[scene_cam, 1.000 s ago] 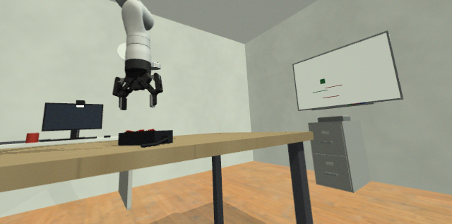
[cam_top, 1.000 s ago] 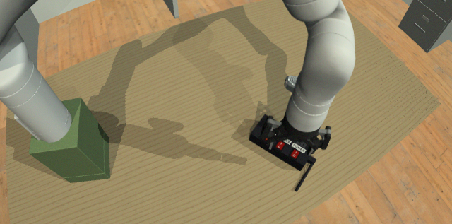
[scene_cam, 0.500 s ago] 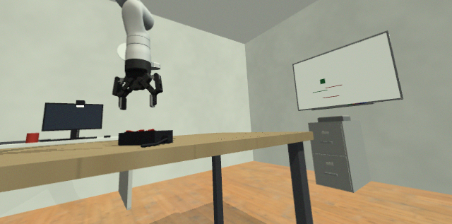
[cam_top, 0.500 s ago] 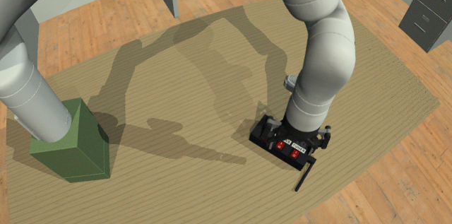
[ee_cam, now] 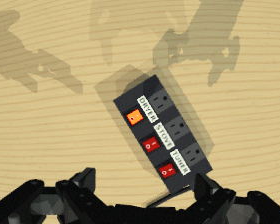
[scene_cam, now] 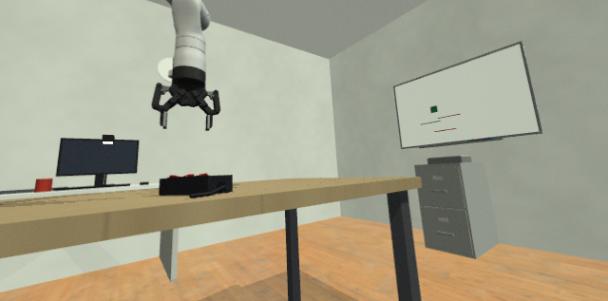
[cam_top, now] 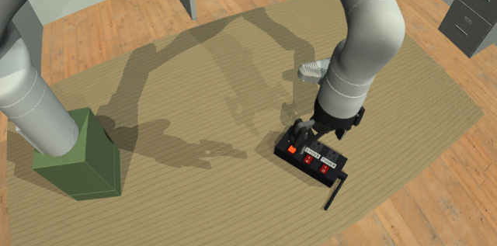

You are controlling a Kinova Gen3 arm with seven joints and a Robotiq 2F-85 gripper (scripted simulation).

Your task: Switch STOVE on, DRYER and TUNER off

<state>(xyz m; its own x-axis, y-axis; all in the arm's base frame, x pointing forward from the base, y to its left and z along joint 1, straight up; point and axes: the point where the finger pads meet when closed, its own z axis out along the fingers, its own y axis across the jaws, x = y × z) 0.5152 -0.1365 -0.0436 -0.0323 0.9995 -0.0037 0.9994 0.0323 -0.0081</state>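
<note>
Partly hidden from above by the arm's wrist, the power strip (ee_cam: pixel 163 137) lies face-up on the tabletop (scene_cam: pixel 304 189); the gripper (scene_cam: pixel 186 116) hangs above, fingers spread, empty.

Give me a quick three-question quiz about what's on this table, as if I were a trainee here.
1. True or false: the end effector is touching the power strip.
2. How many switches on the power strip look bright orange rather than dark red? A) none B) one C) all three
3. Fill in: the arm stands on a ____ block.

Key
1. False. It hangs open above the strip, holding nothing.
2. B. Only the DRYER switch is orange; the STOVE switch and TUNER switch are dark red.
3. Green.
</note>
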